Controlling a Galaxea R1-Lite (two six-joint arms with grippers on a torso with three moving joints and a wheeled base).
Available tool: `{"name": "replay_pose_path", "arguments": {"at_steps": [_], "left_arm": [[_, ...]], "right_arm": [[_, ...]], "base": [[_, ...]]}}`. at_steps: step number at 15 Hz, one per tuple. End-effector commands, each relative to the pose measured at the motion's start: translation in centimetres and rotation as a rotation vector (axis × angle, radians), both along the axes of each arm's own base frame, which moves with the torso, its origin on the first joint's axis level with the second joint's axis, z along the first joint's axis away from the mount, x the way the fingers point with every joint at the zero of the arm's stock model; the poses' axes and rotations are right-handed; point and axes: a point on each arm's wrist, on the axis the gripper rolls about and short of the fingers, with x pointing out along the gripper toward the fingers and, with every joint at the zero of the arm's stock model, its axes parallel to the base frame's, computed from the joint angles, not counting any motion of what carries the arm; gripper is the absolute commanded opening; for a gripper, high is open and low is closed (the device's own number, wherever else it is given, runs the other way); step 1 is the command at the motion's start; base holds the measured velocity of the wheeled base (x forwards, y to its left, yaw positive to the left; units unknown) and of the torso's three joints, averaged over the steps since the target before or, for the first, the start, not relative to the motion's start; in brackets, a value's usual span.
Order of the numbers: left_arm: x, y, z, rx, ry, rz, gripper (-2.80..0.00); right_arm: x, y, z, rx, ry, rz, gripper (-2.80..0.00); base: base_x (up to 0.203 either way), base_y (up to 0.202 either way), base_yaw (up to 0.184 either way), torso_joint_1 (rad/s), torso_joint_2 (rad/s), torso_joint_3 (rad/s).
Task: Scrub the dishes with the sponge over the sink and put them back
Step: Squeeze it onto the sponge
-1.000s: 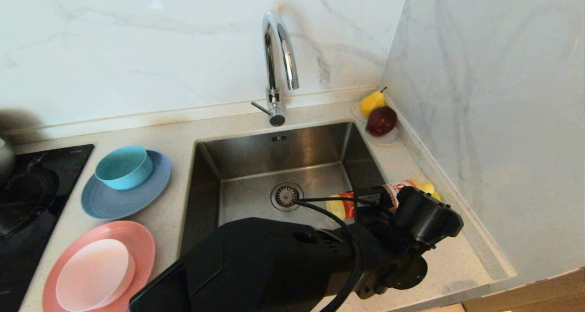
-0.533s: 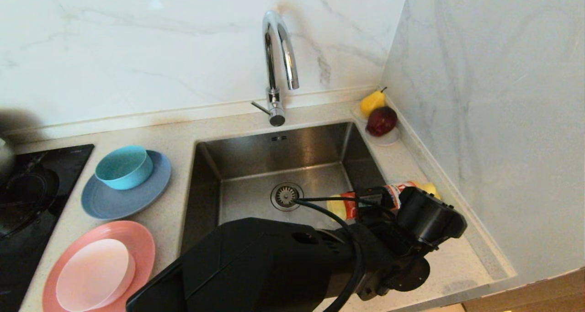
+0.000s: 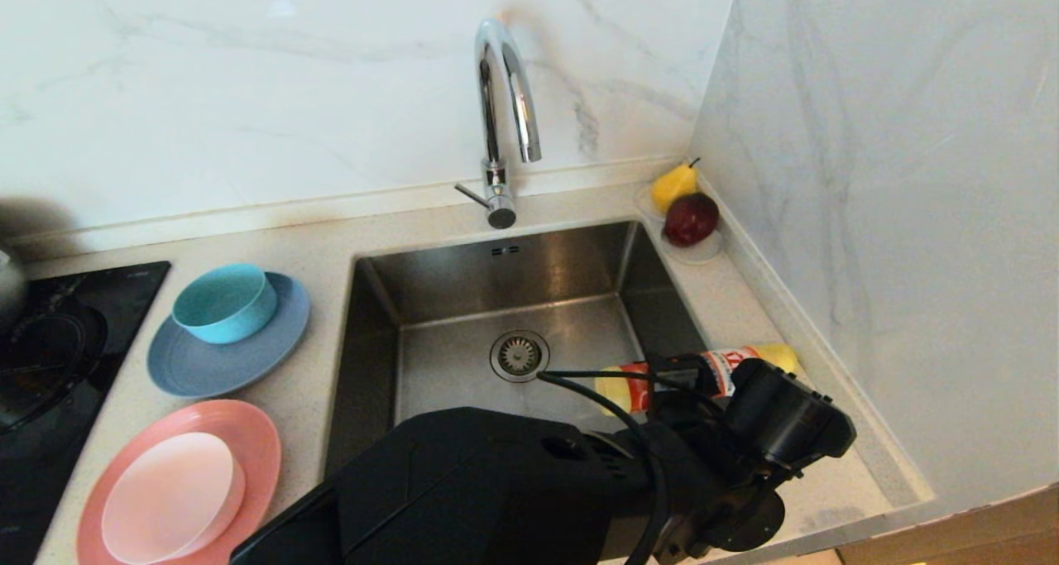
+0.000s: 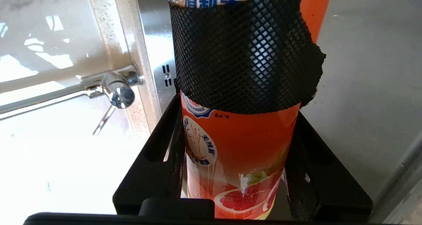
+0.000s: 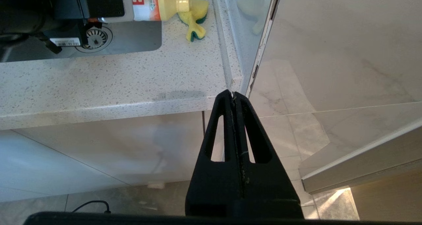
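Observation:
My left gripper (image 3: pixel 680 383) is shut on an orange-labelled dish-soap bottle (image 3: pixel 732 360) with a black mesh band, held level across the sink's (image 3: pixel 513 271) right rim. The wrist view shows both jaws pressed to the bottle's (image 4: pixel 244 146) sides. The yellow-and-green sponge (image 5: pixel 195 20) lies on the counter under the bottle's yellow neck. At left, the teal bowl (image 3: pixel 223 303) sits on the grey-blue plate (image 3: pixel 207 371), and the pale pink bowl (image 3: pixel 170 495) on the salmon plate (image 3: pixel 252 437). My right gripper (image 5: pixel 232 95) hangs shut above the counter's front right corner.
The chrome tap (image 3: pixel 500 93) rises behind the sink, whose drain strainer (image 3: pixel 519 355) is bare. A saucer with a pear and a red fruit (image 3: pixel 691 217) stands in the back right corner. A black hob (image 3: pixel 50 358) lies far left. The marble wall (image 3: pixel 869 217) closes the right side.
My left gripper, with the bottle in it, has drifted slightly toward the front right of the sink. The dishes and the right arm have kept still.

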Motion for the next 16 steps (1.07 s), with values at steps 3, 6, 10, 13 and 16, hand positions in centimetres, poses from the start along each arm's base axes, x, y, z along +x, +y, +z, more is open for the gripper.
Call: {"name": "replay_pose_path", "arguments": {"at_steps": [3, 6, 10, 13, 16], "left_arm": [[-0.1, 0.2, -0.2, 0.001, 0.0, 0.008, -2.8], [0.0, 0.1, 0.2, -0.051, -0.012, 0.016, -2.8], [-0.2, 0.1, 0.3, -0.135, -0.018, 0.033, -2.8], [-0.2, -0.1, 0.7, -0.204, -0.031, 0.043, -2.8], [-0.5, -0.4, 1.3, -0.285, -0.036, 0.043, -2.8]], "right_arm": [[0.0, 0.0, 0.0, 0.0, -0.002, 0.001, -2.8], [0.0, 0.0, 0.0, 0.0, -0.002, 0.001, -2.8], [0.0, 0.0, 0.0, 0.0, -0.002, 0.001, -2.8], [0.0, 0.0, 0.0, 0.0, -0.002, 0.001, -2.8], [0.0, 0.0, 0.0, 0.0, -0.002, 0.001, -2.8]], "base": [[0.0, 0.0, 0.0, 0.0, 0.0, 0.0], [0.0, 0.0, 0.0, 0.0, 0.0, 0.0], [0.0, 0.0, 0.0, 0.0, 0.0, 0.0], [0.0, 0.0, 0.0, 0.0, 0.0, 0.0], [0.0, 0.0, 0.0, 0.0, 0.0, 0.0]]}}
